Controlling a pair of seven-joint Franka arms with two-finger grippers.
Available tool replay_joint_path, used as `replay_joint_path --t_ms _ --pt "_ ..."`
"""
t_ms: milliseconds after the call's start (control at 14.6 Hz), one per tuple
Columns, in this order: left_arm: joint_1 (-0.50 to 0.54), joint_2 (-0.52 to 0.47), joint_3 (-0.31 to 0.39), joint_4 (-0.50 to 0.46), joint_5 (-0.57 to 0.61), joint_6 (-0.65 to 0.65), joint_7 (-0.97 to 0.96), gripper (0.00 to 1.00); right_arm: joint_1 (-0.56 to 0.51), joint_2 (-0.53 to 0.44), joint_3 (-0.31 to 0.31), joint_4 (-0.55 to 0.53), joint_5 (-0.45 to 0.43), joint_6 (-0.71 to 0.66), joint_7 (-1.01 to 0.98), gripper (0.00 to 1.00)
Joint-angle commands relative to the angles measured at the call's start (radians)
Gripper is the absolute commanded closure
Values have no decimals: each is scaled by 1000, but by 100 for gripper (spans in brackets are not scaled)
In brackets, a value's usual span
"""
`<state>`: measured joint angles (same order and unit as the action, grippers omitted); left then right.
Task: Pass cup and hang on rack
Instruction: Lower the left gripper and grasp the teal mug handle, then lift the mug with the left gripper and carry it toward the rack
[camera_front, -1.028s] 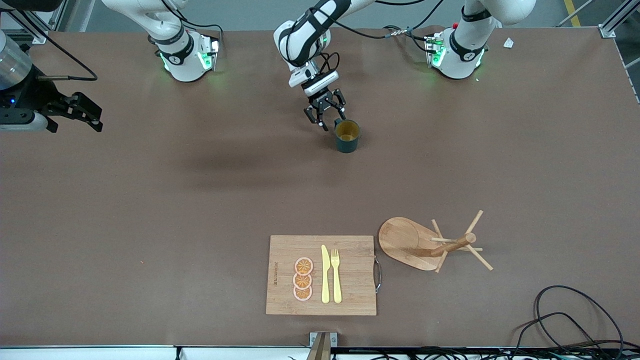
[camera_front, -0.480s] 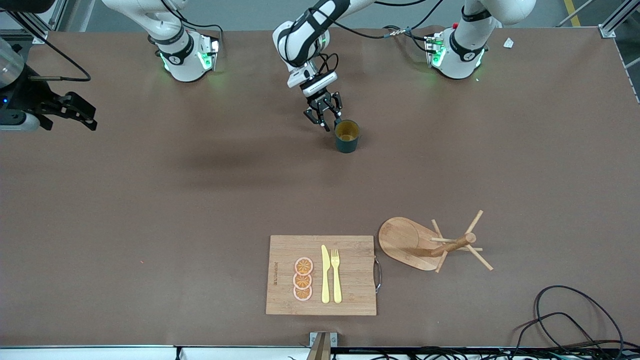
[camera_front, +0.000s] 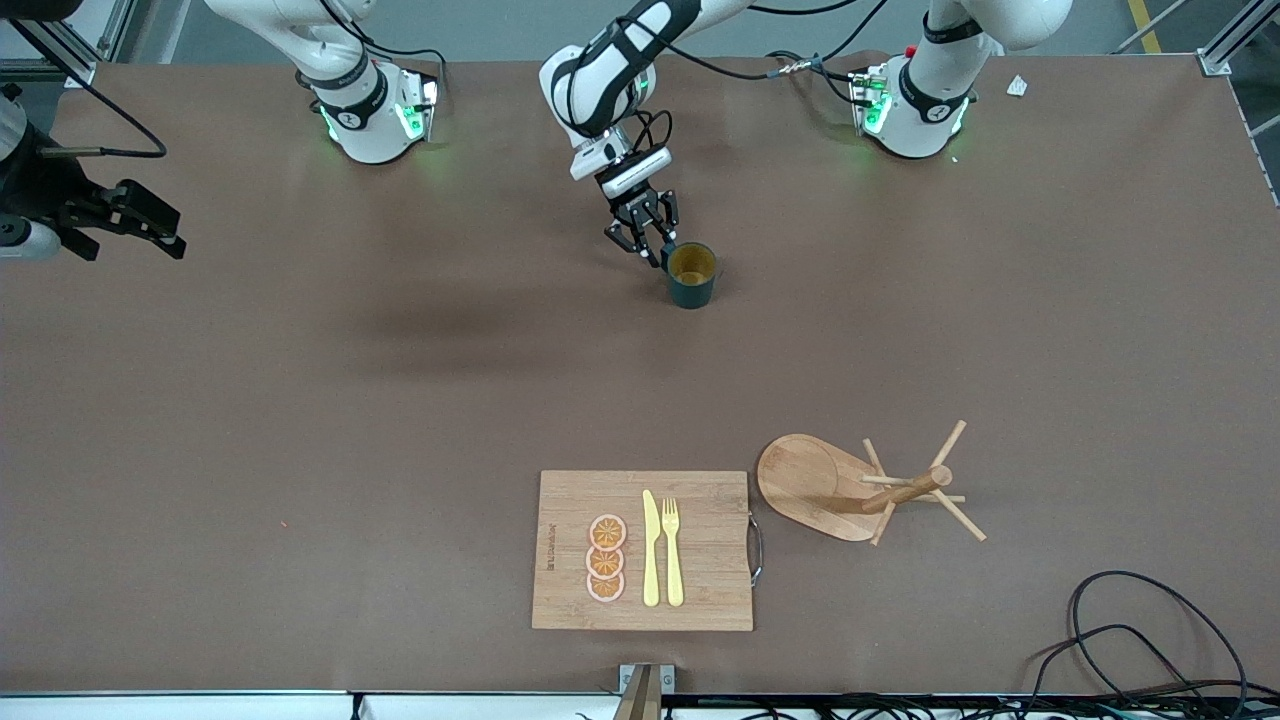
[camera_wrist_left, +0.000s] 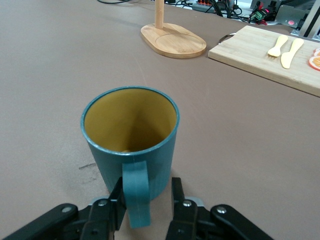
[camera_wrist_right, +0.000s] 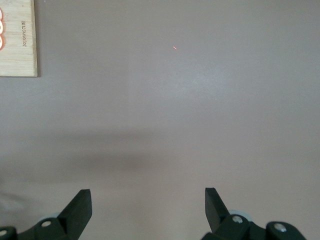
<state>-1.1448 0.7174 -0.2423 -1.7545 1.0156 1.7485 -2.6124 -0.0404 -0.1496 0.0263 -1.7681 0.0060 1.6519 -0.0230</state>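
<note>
Here the cup (camera_front: 691, 275) is standing upright on the surface, well apart from the rack (camera_front: 860, 487). The left pincer (camera_wrist_left: 148, 206) is straddling its handle, not yet clamped. It is looking rigid, light and smooth, so the handle is the sensible hold. The right pincer (camera_wrist_right: 148, 207) is waiting, released.

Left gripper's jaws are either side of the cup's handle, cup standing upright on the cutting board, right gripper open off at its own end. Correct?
Not quite: the cup stands on the bare table, not on the cutting board, which lies nearer the front camera, as the front view shows. The rest holds: the left gripper has its jaws either side of the handle, and the right gripper waits open at its own end.
</note>
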Motion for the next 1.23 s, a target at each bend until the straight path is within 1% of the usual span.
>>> replay_joint_path --t_ms 0,137,206,274,343,411,548,685,822,891,1097,1165 --pt "5 17 -2 23 4 -15 -17 57 -19 2 6 13 22 -11 -28 0" --pt "5 17 -2 27 1 -15 -15 58 -18 4 6 16 22 -12 -28 0" --pt "5 19 -2 29 1 -15 -15 63 -18 2 6 16 20 -12 -29 0" --pt "5 20 -2 29 -5 -15 -18 70 -21 2 6 16 19 -12 -34 0" --pt "7 25 -2 29 -17 -15 -29 80 -30 2 4 16 19 -12 -43 0" --pt "7 28 0 29 -19 -15 -29 85 -50 4 6 16 20 -12 -49 0" --pt "8 25 1 33 -20 -15 -17 99 -58 4 6 16 20 -12 -51 0" --pt "34 16 0 68 -49 -17 23 100 -56 4 6 16 20 -12 -51 0" --pt "59 -7 0 134 -135 -47 121 100 -55 4 6 15 20 -15 -49 0" --pt "86 -41 0 160 -191 -65 179 100 -53 4 6 15 20 -15 -49 0" --pt "173 -114 -6 257 -336 -66 299 100 -50 4 7 15 20 -14 -49 0" --pt "213 -136 -6 294 -407 -64 336 100 -50 4 7 16 20 -12 -49 0"
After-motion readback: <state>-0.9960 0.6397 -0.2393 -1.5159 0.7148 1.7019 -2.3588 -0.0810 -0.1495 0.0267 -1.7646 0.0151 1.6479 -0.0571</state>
